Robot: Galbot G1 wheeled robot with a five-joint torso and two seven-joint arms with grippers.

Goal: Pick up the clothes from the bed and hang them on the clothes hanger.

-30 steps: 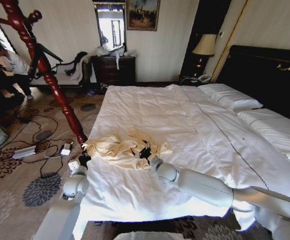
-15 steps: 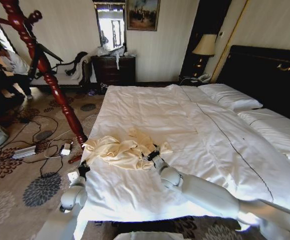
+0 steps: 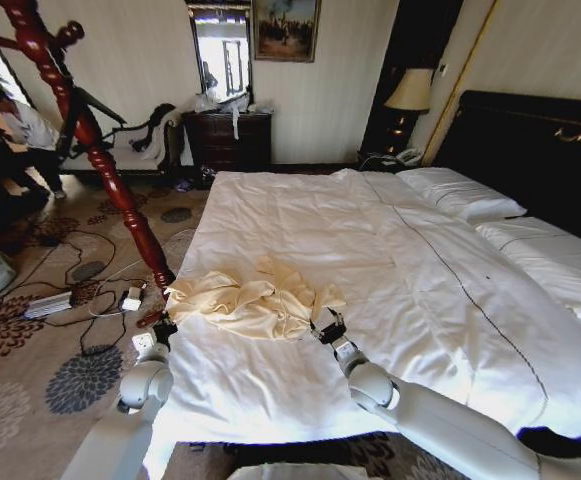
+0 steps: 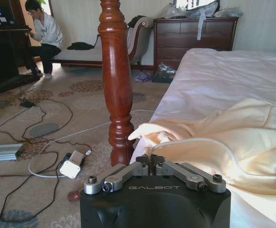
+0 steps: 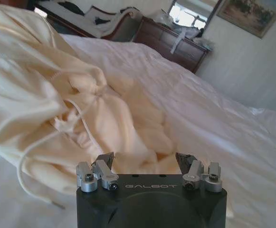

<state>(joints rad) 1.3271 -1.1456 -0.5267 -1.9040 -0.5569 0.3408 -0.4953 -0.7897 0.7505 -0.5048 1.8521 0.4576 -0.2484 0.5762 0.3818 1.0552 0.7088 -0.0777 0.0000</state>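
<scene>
Lying crumpled near the left near edge of the bed (image 3: 390,250), the clothes (image 3: 255,298) sit between both arms. Right tool (image 3: 328,327) rests just right of the garment, jaws apart; left tool (image 3: 164,327) at the bed's left edge, jaws together. Wooden coat stand (image 3: 85,130) rises left.

From my right wrist camera I see the right gripper (image 5: 146,164) with its fingers spread apart, nothing between them. Just beyond the fingertips lies the cream garment (image 5: 66,111), crumpled in soft folds on the white duvet (image 5: 209,118), a thin drawstring (image 5: 33,190) trailing from it. Farther back stand a dark wooden dresser (image 5: 173,45), a mirror (image 5: 190,14) above it, and a framed picture (image 5: 259,16) on the wall.
</scene>
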